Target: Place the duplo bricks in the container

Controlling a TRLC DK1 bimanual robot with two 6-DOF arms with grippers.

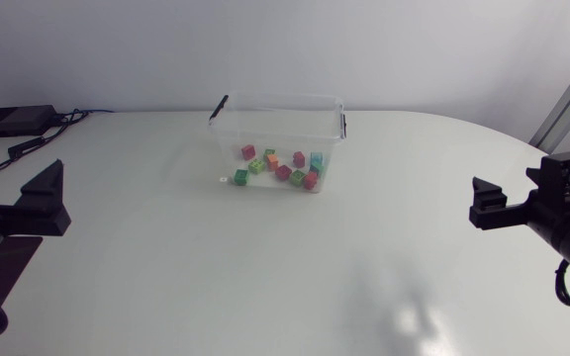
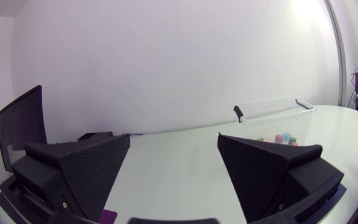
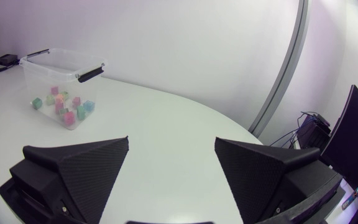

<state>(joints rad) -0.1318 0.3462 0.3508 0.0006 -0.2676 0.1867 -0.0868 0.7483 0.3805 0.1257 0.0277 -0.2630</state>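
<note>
A clear plastic container [image 1: 277, 107] with black latches stands at the far middle of the white table. Several duplo bricks [image 1: 281, 166], red, green, orange and blue, lie inside it on its floor. My left gripper [image 1: 43, 203] hangs at the table's left edge, open and empty, far from the box. Over at the right edge my right gripper [image 1: 490, 206] is open and empty too. From the left wrist the container [image 2: 272, 111] shows ahead beyond the open left gripper [image 2: 173, 165]. The right wrist shows the container [image 3: 61, 68] and bricks [image 3: 67, 107] far ahead of the open right gripper [image 3: 171, 168].
A black box with cables [image 1: 13, 121] sits at the table's far left corner. The white tabletop [image 1: 265, 267] stretches bare between the two arms and the container.
</note>
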